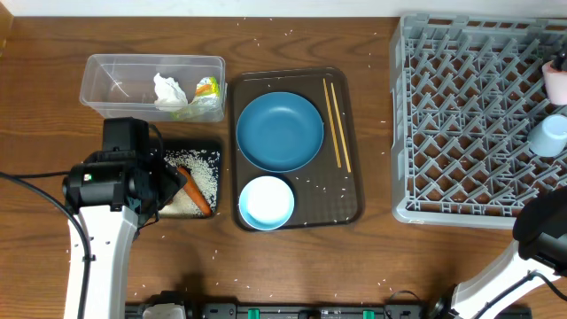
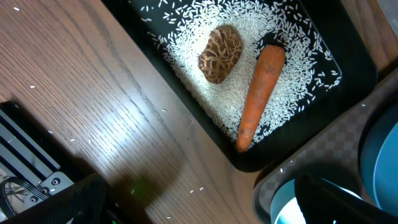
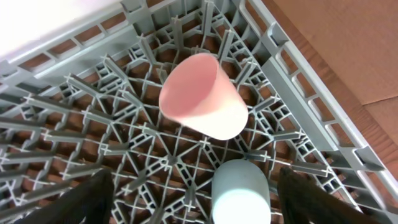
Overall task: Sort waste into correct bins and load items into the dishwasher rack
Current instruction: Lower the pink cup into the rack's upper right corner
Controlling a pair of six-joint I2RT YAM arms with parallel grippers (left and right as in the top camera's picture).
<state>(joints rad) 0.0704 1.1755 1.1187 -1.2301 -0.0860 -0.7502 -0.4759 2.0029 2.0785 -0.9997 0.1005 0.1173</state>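
We note the left gripper [image 2: 199, 196] spread wide, empty, above the black tray [image 2: 177, 93] edge, open table [image 2: 93, 93] beside it. The right gripper [image 3: 199, 198] hangs over the rack [image 3: 81, 106], jaws apart, seemingly clear of the light blue cup [image 3: 241, 193].

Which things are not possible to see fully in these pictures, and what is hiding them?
- Overhead: brown lump hidden under the left arm; only the left wrist view shows it.
- Overhead: pinkish cup cut off by the right edge.
- Left wrist: bowl cut off by the bottom edge.
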